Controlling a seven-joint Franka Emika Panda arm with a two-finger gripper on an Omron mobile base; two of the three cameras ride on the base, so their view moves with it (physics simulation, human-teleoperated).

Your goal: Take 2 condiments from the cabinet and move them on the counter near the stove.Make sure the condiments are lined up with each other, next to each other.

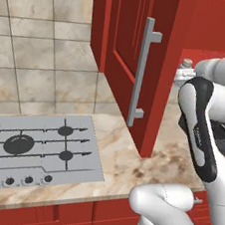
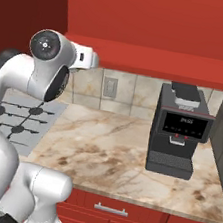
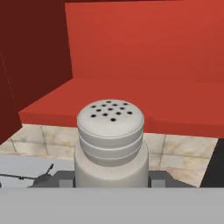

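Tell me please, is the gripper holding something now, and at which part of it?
Yes. The gripper is shut on the grey-white shaker, gripping its lower body from both sides; the perforated top stays free, in front of the red cabinet.

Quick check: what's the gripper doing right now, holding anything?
Gripper: shut on the grey-white shaker, held upright in front of the red cabinet shelf.
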